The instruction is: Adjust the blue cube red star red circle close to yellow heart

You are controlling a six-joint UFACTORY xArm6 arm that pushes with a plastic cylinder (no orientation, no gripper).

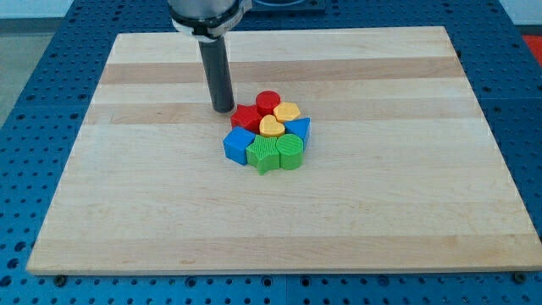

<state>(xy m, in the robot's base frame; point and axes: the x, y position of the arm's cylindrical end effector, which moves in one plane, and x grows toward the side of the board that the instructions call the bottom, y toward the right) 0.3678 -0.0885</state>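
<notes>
My tip [223, 109] rests on the board just to the view's left of the red star [246, 118], close to it or touching it. The red circle [268, 101] sits at the top of the cluster. The yellow heart [271, 126] lies in the cluster's middle, touching the red star on its left. The blue cube [239, 145] sits at the cluster's lower left, below the red star.
A second yellow block [287, 112] sits right of the red circle. A blue block [300, 128] is at the cluster's right. A green star-like block [264, 156] and a green round block [290, 151] sit at the bottom. The wooden board [127, 212] lies on a blue table.
</notes>
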